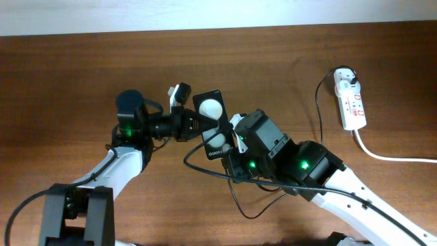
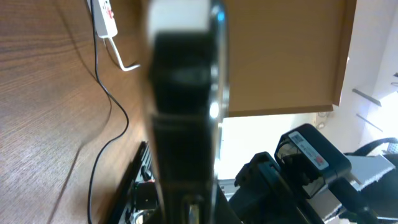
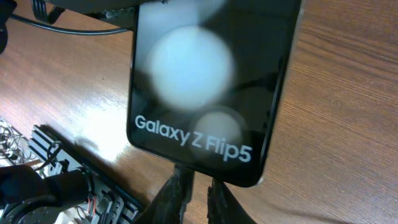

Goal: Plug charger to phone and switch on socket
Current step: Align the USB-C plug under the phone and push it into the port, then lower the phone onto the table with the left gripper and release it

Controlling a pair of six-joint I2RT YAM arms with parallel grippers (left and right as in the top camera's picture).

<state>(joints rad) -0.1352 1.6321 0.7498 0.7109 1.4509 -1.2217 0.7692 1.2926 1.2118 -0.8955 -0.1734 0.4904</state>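
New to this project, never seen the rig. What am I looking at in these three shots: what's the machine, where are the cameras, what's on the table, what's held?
Two robot arms work at a wooden table. One picture comes from a fixed camera above; the other two come from cameras on each wrist, looking along that arm's own jaws.

From above, the left gripper holds the phone up off the table by its side, jaws shut on it. The left wrist view sees the phone edge-on and blurred. The right wrist view shows its glossy face reading "Galaxy Z Flip5", with the right gripper just below the phone's bottom edge. Whether it grips the charger plug cannot be told.

The thin black charger cable runs across the table to the white socket strip at the far right, which also has a thick white cord.
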